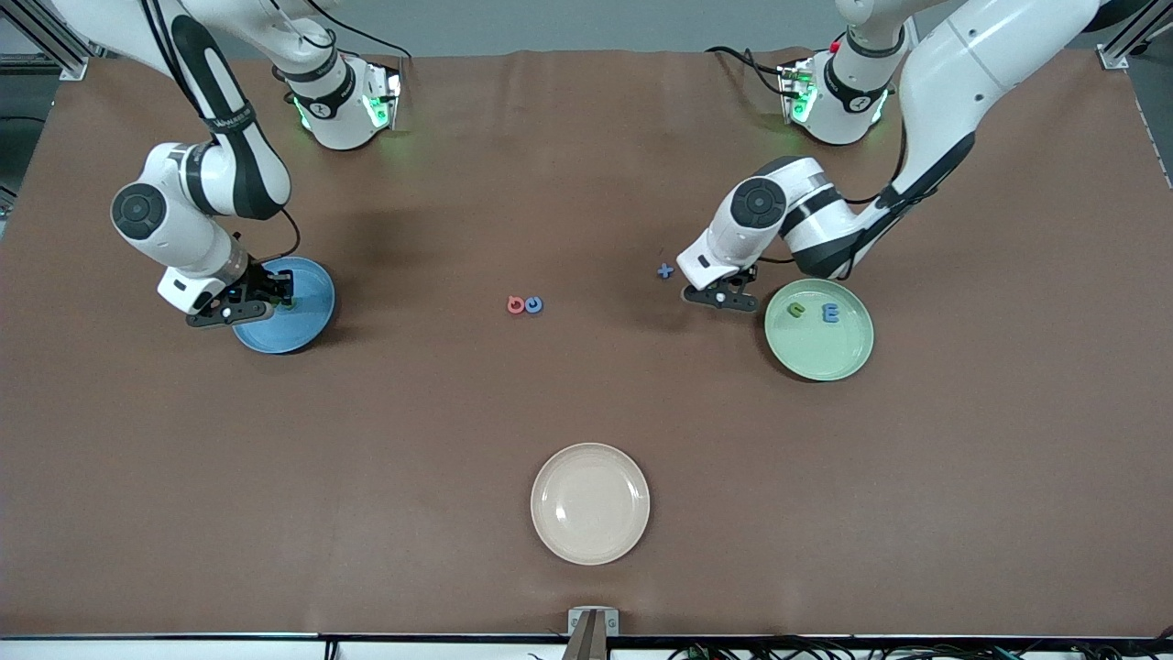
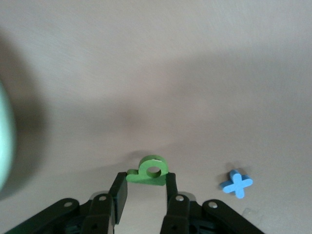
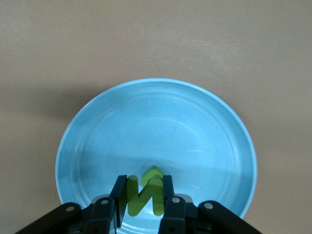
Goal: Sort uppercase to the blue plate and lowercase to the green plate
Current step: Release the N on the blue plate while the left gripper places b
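My right gripper (image 1: pixel 280 295) (image 3: pixel 141 192) hangs just over the blue plate (image 1: pixel 307 330) (image 3: pixel 195 122), shut on an upright green N (image 3: pixel 145 195). A bit of another green piece (image 3: pixel 153 171) shows past the N; its shape is hidden. My left gripper (image 1: pixel 740 280) (image 2: pixel 145 181) is low over the table between the blue cross-like t (image 1: pixel 665 270) (image 2: pixel 236 184) and the green plate (image 1: pixel 848 357) (image 2: pixel 4 141). It is shut on a green b/p-shaped lowercase letter (image 2: pixel 152 171). A green c shape (image 1: pixel 797 311) and a blue E shape (image 1: pixel 830 313) lie in the green plate. The pink ring letter (image 1: pixel 516 304) and the blue ring letter (image 1: pixel 533 304) touch at mid-table.
A cream plate (image 1: pixel 590 503) sits nearer to the front camera, about midway between the two ends of the table. The brown mat (image 1: pixel 586 394) covers the table. Both arm bases stand at the table edge farthest from the front camera.
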Controlling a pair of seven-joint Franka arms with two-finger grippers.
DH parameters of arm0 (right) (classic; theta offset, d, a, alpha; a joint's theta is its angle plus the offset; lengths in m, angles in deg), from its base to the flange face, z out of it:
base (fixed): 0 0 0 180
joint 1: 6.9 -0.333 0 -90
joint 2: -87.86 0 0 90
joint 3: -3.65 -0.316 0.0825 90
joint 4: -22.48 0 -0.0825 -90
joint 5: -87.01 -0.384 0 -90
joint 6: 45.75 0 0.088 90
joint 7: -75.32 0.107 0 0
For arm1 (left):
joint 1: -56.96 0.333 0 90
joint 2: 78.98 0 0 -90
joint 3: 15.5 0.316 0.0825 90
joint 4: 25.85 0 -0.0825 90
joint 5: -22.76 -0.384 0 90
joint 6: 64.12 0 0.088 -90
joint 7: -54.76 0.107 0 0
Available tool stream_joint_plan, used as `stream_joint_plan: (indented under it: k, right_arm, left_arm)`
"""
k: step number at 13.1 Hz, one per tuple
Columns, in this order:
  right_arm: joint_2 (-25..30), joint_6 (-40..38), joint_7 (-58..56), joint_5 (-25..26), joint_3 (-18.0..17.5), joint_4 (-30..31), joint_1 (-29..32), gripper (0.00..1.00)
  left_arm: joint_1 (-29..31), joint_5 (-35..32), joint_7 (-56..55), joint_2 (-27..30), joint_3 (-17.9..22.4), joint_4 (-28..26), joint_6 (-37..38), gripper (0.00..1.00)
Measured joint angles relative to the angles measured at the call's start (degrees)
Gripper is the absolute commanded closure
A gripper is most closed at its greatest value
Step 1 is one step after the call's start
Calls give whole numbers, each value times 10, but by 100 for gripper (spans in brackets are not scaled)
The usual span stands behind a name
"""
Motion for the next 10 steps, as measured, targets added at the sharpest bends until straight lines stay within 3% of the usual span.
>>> stream_joint_plan:
  k: [2,4,5,7,10]
  right_arm:
    - [-24,25,0,-25,-4,1,-11,98]
    - [-47,47,0,-54,-6,1,-30,96]
    - [-54,53,0,-64,-6,1,-38,85]
    - [-59,55,0,-70,-6,1,-46,1]
    - [-59,55,0,-71,-6,0,-47,0]
  left_arm:
    - [89,0,46,10,-59,10,62,83]
    - [153,0,97,14,-75,13,79,83]
    - [174,0,118,13,-74,14,79,83]
    - [194,-8,146,13,-64,26,79,82]
    - [193,-51,157,-1,-35,59,79,82]
